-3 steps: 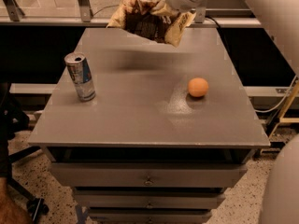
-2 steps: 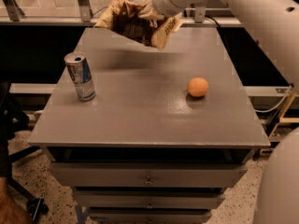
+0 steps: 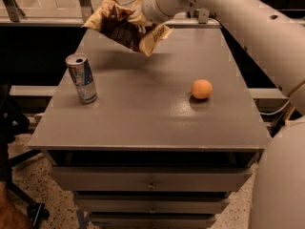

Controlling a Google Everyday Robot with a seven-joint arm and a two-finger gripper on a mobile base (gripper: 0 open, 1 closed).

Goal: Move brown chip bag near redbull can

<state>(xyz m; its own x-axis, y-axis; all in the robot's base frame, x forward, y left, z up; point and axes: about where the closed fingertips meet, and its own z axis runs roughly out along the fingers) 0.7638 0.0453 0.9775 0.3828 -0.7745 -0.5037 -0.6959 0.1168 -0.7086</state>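
The brown chip bag [image 3: 125, 26] hangs in the air above the far left part of the grey table [image 3: 147, 113], wrinkly, with pale yellow edges. My gripper [image 3: 141, 14] is shut on its upper right part and holds it off the surface. The redbull can [image 3: 82, 78], silver and blue, stands upright at the left side of the table, below and to the left of the bag, a short gap away.
A small round orange fruit [image 3: 202, 88] lies on the right part of the table. My white arm [image 3: 248, 23] reaches in from the upper right. Drawers [image 3: 150, 184] sit under the table front. A railing runs behind the table.
My gripper has carried the chip bag leftward, closer to the can. The can and the orange fruit have not moved.
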